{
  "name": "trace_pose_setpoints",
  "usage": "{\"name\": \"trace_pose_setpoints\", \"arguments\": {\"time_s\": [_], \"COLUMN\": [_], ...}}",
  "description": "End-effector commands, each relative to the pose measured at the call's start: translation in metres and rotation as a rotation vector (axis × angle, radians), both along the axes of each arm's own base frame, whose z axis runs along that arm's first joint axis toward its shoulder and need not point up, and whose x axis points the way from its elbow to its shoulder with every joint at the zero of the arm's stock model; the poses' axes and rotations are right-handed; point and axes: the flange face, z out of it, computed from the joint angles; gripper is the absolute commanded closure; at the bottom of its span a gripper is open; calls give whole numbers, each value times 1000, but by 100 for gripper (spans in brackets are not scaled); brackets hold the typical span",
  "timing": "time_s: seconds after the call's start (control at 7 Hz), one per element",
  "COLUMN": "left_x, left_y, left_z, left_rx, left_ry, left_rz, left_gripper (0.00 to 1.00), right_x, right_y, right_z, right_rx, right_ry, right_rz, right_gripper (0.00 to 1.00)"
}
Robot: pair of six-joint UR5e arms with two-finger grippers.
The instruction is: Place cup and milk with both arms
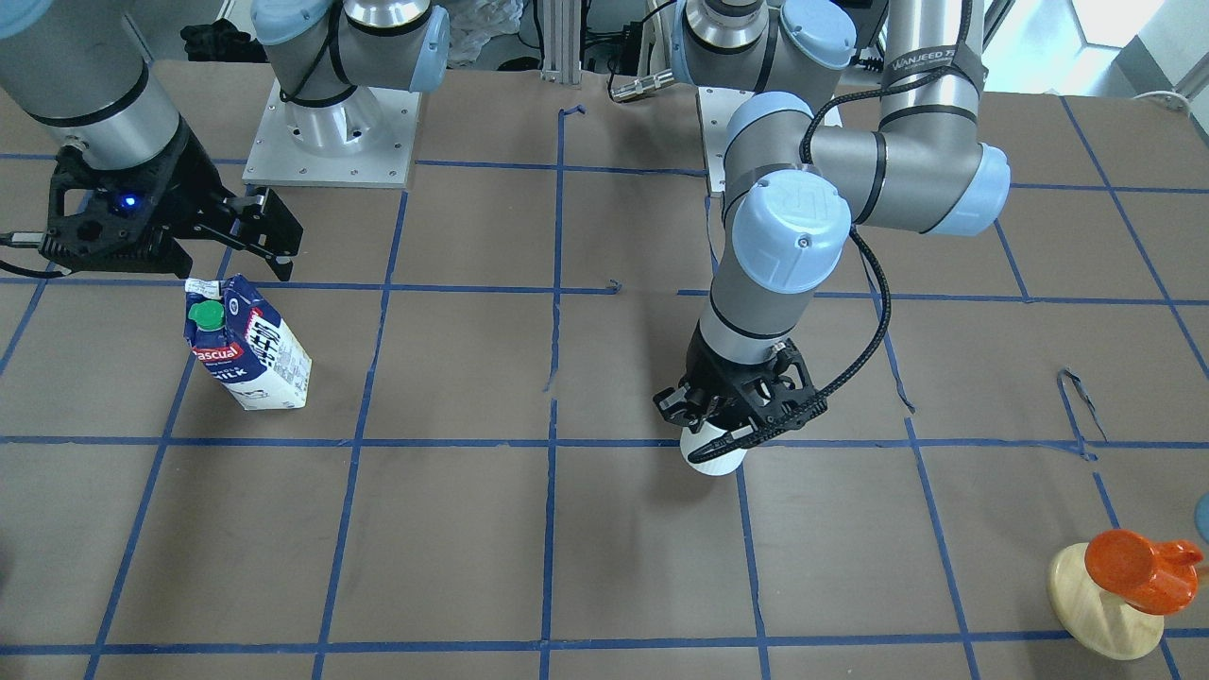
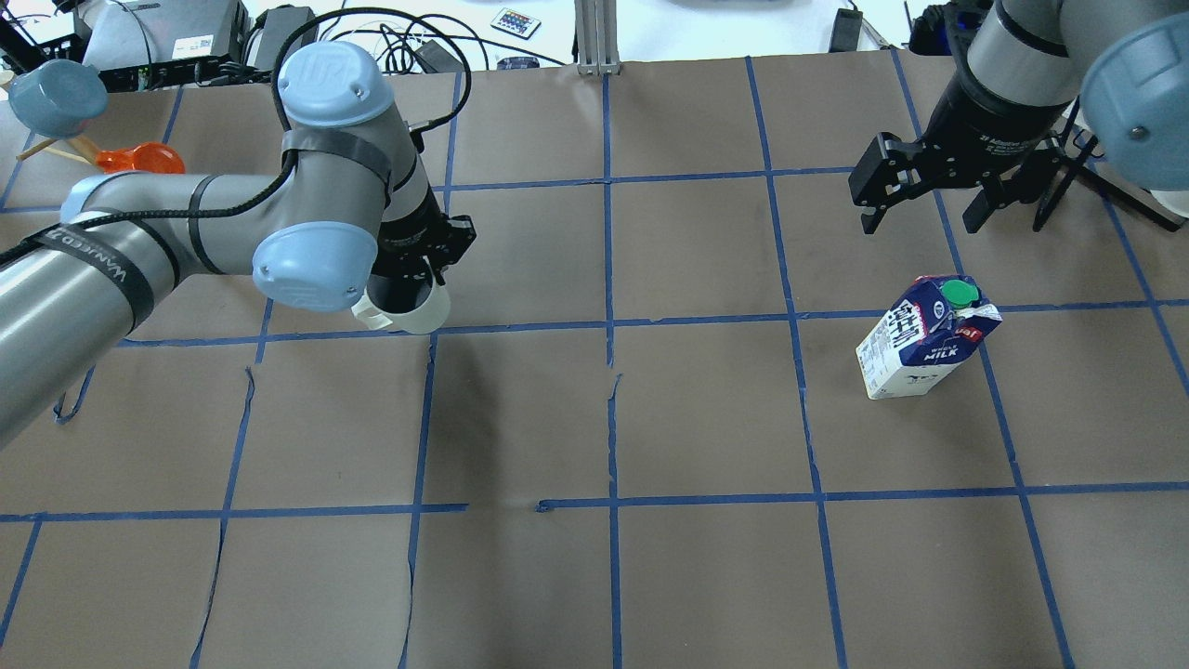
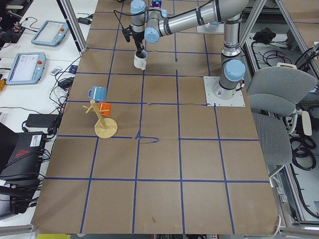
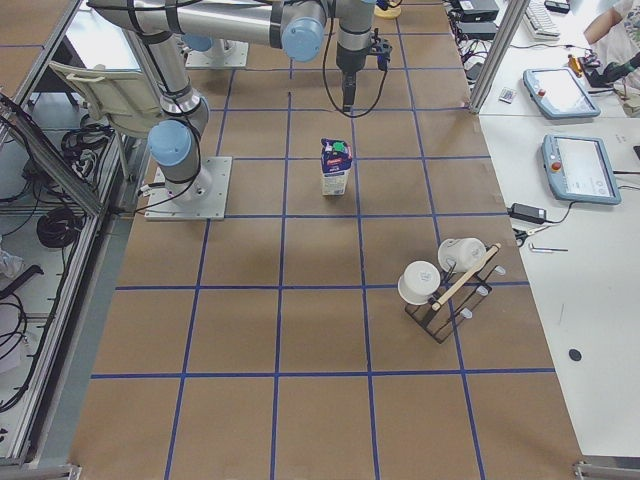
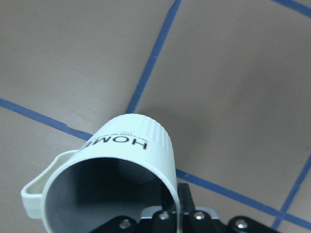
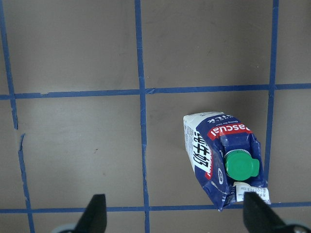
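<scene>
Left gripper (image 2: pixel 413 279) pinches cup (image 5: pixel 131 145) rim, well apart from milk (image 1: pixel 247 345); rigid, probably fragile ceramic. Right gripper (image 2: pixel 921 218) spread near milk; carton likely light, crushable, so take flat sides mid-body.

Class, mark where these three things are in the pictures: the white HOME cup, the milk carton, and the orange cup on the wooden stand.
cup (image 5: pixel 119 141), left wrist view, outer wall at the lettering.
milk carton (image 2: pixel 920 346), overhead view, front panel.
orange cup (image 1: pixel 1129 567), front-facing view, side wall.

Count: two arms (image 2: pixel 186 232), one milk carton (image 2: pixel 915 348), one ribbed mug (image 2: pixel 399 311), one orange cup (image 1: pixel 1129 567), one blue cup (image 3: pixel 97 93), two white cups (image 4: pixel 418 283), two cup stands (image 3: pixel 105 130).
</scene>
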Motion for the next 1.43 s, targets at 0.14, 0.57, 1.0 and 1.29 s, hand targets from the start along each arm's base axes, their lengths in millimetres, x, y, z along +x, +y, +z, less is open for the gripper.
{"name": "trace_pose_setpoints", "arguments": {"time_s": [0.14, 0.57, 1.0, 1.29], "left_x": [-91, -125, -151, -160], "left_y": [-20, -11, -6, 1], "left_z": [-4, -31, -53, -67], "left_rx": [57, 141, 176, 202], "left_ry": [33, 73, 88, 81], "left_rz": [77, -222, -257, -262], "left_gripper": [100, 100, 100, 16], "right_x": [0, -1, -2, -1], "right_y": [1, 0, 0, 0], "right_z": [-1, -2, -4, -3], "right_rx": [1, -2, 4, -1], "right_ry": [4, 5, 3, 3], "right_rz": [0, 1, -3, -19], "right_gripper": [0, 0, 0, 0]}}
